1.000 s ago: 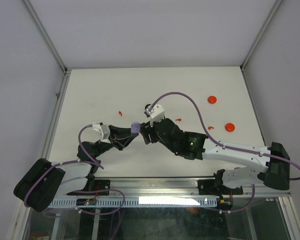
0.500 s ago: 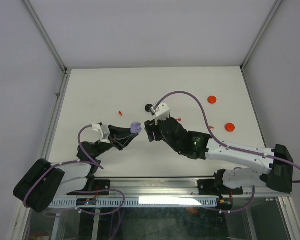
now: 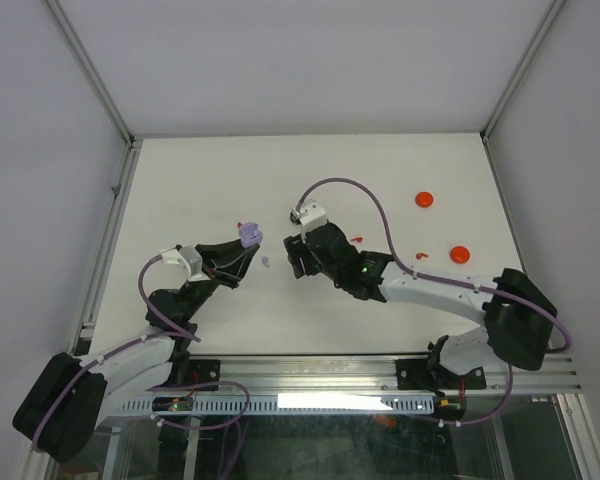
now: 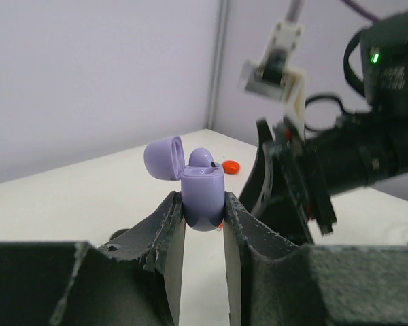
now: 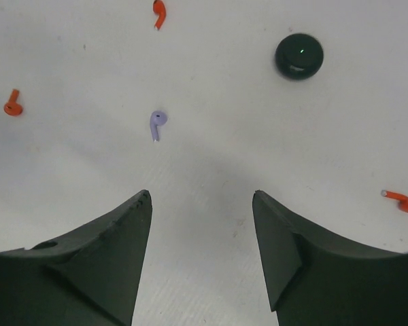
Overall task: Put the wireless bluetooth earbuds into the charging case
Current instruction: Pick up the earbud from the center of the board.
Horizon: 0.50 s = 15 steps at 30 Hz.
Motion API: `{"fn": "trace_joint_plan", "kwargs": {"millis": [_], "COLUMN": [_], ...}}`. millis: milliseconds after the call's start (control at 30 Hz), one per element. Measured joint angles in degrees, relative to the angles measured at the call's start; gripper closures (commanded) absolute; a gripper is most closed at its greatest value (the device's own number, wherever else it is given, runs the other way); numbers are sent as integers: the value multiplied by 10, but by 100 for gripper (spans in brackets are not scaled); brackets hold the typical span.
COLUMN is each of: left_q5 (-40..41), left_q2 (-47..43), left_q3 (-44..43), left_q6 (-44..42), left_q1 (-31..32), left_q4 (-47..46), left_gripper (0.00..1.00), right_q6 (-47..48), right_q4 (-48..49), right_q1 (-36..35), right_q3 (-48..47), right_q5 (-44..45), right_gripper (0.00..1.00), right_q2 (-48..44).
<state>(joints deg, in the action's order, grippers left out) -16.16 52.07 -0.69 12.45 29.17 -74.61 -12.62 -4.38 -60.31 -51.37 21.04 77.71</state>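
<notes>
My left gripper (image 4: 202,207) is shut on the lower body of a lavender charging case (image 4: 202,193), held upright above the table. Its lid (image 4: 164,157) is flipped open, and one lavender earbud (image 4: 200,157) sits in the case. From above, the case (image 3: 248,235) hangs left of centre. A loose lavender earbud (image 3: 265,263) lies on the table between the two grippers. My right gripper (image 5: 201,197) is open and empty, hovering above the table with that earbud (image 5: 156,124) ahead of its left finger. From above, the right gripper (image 3: 293,259) is just right of the earbud.
Red earbuds lie scattered: one (image 3: 239,225) behind the case, one (image 3: 357,240) by the right arm, one (image 5: 402,201) at the right of the wrist view. Two red discs (image 3: 424,199) (image 3: 460,254) sit at the right. A dark round disc (image 5: 298,56) lies ahead of the right gripper.
The two grippers have drawn apart. The left one swung back and left with the case. A lavender earbud now lies on the table between them. The right arm shifted left.
</notes>
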Motion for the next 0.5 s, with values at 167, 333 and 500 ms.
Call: {"fn": "trace_joint_plan", "kwargs": {"millis": [167, 333, 500], "left_q5": [75, 131, 162], "left_q2": [-39, -41, -37], "left_q3": [0, 0, 0], "left_q6": [-11, -13, -13], "left_q1": [0, 0, 0], "left_q4": [51, 78, 90], "left_gripper": [95, 95, 95], "right_q6": [0, 1, 2], "right_q4": [32, 59, 83], "right_q1": [13, 14, 14], "right_q3": [-22, -60, -115], "right_q5": [-44, -77, -99], "right_gripper": [37, 41, 45], "right_q2": [114, 209, 279]}}
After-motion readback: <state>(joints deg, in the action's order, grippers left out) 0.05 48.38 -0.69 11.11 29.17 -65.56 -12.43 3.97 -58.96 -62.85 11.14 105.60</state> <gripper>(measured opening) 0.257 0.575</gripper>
